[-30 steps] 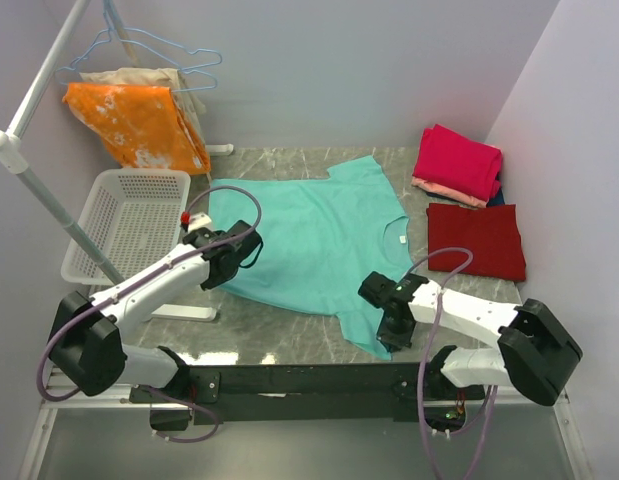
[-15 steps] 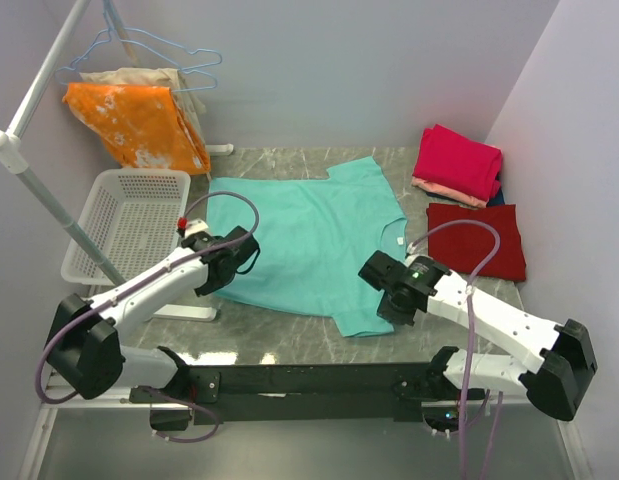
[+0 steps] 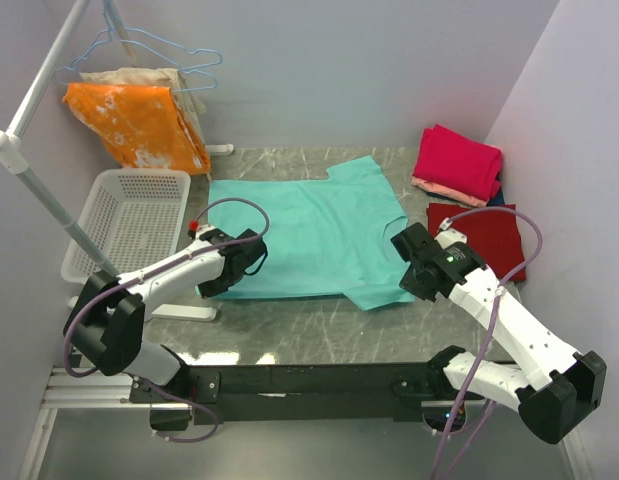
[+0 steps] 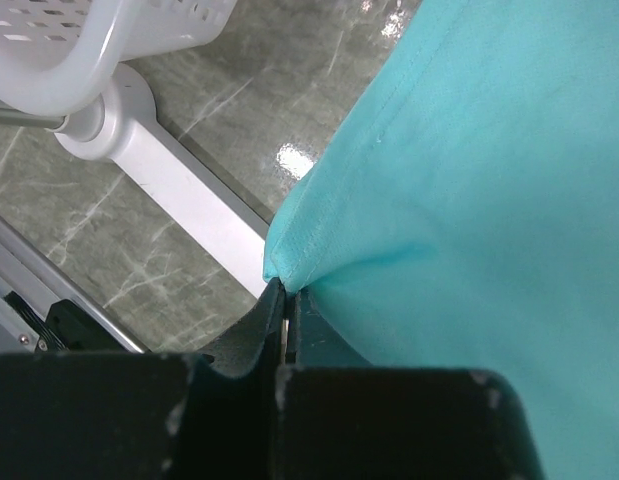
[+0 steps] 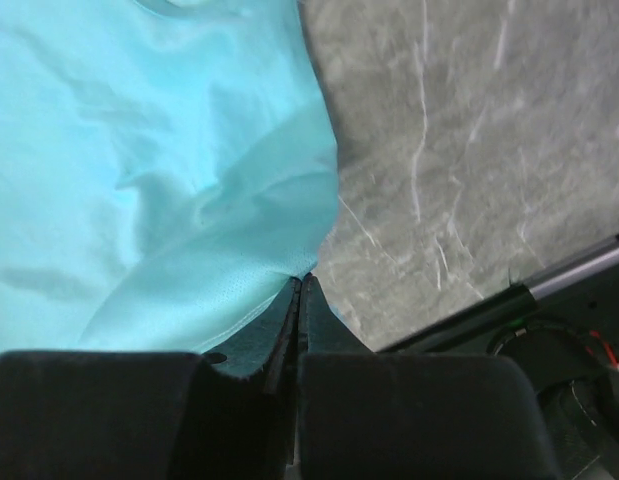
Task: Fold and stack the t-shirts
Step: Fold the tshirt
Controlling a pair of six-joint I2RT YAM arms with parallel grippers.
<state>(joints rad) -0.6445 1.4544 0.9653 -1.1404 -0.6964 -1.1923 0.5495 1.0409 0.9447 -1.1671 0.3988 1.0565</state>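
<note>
The left gripper [image 4: 286, 290] is clenched on a hem corner of the teal t-shirt [image 3: 309, 235], and the right gripper [image 5: 301, 280] is clenched on its other near corner. We find the shirt spread across mid-worktop [image 3: 319, 322], not yet folded small.

We judge these done: a folded magenta-pink shirt [image 3: 457, 158] on a salmon one [image 3: 437, 189] far right, and a folded dark red shirt [image 3: 481, 245] beside them. Folding and stacking the teal remain.

The near strip offers room. The white basket [image 3: 129, 225] crowds the left and the dark red shirt lies just beside the right gripper.
</note>
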